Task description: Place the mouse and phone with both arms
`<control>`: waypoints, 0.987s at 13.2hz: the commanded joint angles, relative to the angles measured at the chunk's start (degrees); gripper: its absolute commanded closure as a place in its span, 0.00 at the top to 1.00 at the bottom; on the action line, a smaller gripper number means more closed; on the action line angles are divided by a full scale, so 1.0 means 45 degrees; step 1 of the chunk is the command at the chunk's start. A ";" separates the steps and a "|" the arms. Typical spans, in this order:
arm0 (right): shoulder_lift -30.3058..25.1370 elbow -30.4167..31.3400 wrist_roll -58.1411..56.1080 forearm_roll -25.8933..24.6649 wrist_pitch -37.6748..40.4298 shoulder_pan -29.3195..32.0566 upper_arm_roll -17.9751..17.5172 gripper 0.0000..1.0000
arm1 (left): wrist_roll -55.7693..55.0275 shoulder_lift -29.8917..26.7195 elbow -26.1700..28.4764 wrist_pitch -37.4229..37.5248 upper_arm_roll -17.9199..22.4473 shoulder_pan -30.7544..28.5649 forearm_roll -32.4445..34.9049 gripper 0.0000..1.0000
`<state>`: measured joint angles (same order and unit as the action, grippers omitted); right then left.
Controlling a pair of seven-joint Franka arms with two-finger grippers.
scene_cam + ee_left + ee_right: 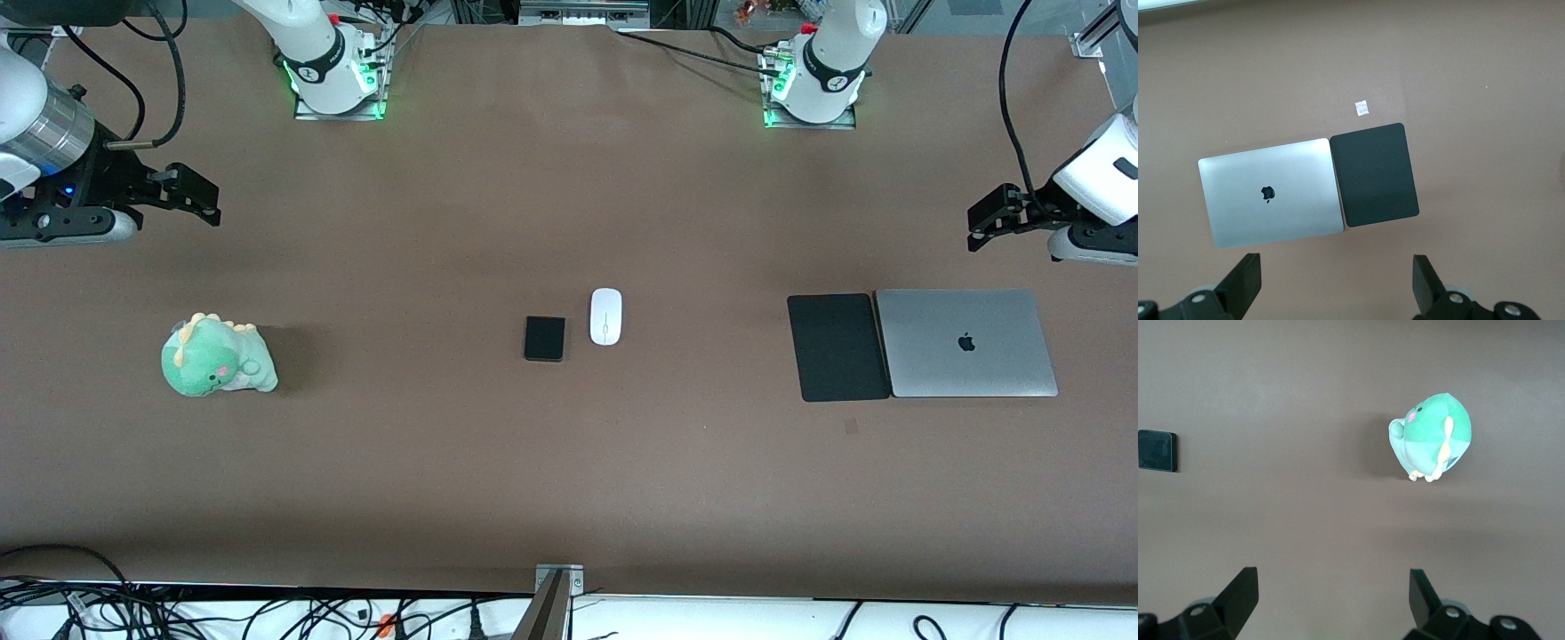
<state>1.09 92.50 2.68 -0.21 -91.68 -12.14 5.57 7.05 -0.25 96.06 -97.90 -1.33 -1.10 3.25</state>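
Observation:
The white oval mouse (606,316) lies at the middle of the brown table, with the small black phone (544,338) beside it toward the right arm's end. The phone also shows at the edge of the right wrist view (1157,451). My left gripper (987,218) hangs open and empty at the left arm's end of the table, over bare table next to the laptop; it shows open in its wrist view (1336,280). My right gripper (197,197) hangs open and empty at the right arm's end, also open in its wrist view (1335,597). Both arms wait.
A closed silver laptop (966,342) lies at the left arm's end with a flat black mouse pad (837,347) beside it; both show in the left wrist view, laptop (1271,193) and pad (1375,173). A green plush dinosaur (216,357) sits at the right arm's end.

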 commanded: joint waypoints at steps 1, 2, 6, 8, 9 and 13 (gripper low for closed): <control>0.0108 -0.0283 -0.0030 -0.0148 0.0080 0.0041 -0.0065 1.00 | 0.0053 0.0174 -0.0391 0.0252 0.0021 -0.0030 -0.0235 1.00; 0.0108 -0.0283 -0.0011 -0.0148 0.0080 0.0021 -0.0065 1.00 | 0.0054 0.0251 -0.0391 0.0252 0.0021 -0.0011 -0.0235 1.00; 0.0108 -0.0283 -0.0030 -0.0148 0.0080 0.0041 -0.0065 1.00 | 0.0034 0.0271 -0.0391 0.0252 0.0021 0.0029 -0.0254 1.00; 0.0108 -0.0283 -0.0030 -0.0148 0.0080 0.0041 -0.0065 1.00 | 0.0034 0.0271 -0.0391 0.0252 0.0021 0.0009 -0.0254 1.00; 0.0108 -0.0283 -0.0030 -0.0148 0.0080 0.0041 -0.0065 1.00 | 0.0034 0.0291 -0.0391 0.0252 0.0021 0.0009 -0.0254 1.00; 0.0108 -0.0283 -0.0030 -0.0148 0.0080 0.0041 -0.0065 1.00 | 0.0034 0.0271 -0.0391 0.0252 0.0021 0.0009 -0.0254 1.00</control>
<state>1.09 92.50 2.68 -0.21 -91.68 -12.14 5.57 7.05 0.24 96.06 -97.90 -1.33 -1.04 3.25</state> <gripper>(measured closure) 0.000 0.000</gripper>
